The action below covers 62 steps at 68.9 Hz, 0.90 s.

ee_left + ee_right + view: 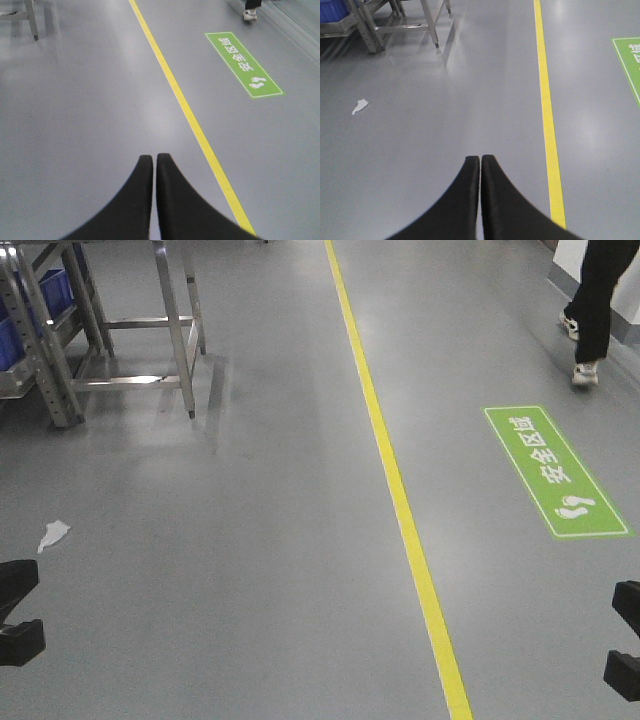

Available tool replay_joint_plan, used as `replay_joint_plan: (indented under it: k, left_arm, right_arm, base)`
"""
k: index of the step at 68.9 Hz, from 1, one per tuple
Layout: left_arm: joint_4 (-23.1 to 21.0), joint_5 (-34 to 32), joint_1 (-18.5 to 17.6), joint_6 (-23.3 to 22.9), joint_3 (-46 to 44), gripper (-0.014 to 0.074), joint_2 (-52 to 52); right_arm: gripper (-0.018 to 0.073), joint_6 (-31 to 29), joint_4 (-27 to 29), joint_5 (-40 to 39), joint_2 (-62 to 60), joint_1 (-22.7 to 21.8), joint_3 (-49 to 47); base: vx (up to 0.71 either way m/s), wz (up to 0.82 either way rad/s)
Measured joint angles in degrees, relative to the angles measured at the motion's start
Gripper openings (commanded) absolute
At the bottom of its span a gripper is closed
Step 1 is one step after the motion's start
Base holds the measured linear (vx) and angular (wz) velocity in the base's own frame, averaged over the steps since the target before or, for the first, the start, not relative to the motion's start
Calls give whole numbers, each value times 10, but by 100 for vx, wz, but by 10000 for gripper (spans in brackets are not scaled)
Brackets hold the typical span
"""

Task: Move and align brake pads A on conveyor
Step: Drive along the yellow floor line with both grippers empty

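Not in view: brake pads A, conveyor. Left of the yellow floor line (400, 500) stand steel bench legs (172, 330); right of it a pedestrian (598, 300) walks. Left gripper (154, 159) and right gripper (480, 160): jaws pressed together, empty. Hazard: base travel toward the conveyor may strike either.

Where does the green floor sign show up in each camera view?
Front view: green floor sign at mid-right, right of the yellow line.
Left wrist view: upper right.
Right wrist view: partly cut off at the upper right edge.
Shared landmark: the yellow line, left of the sign in all three.
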Motion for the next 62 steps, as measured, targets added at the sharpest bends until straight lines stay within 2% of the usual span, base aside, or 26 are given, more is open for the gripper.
replay_joint_plan:
  k: [62]
  left_arm:
    - [0, 0, 0, 0, 0, -6, 0]
  right_arm:
    - [-10, 0, 0, 0, 0, 0, 0]
  base:
    - [59, -2]
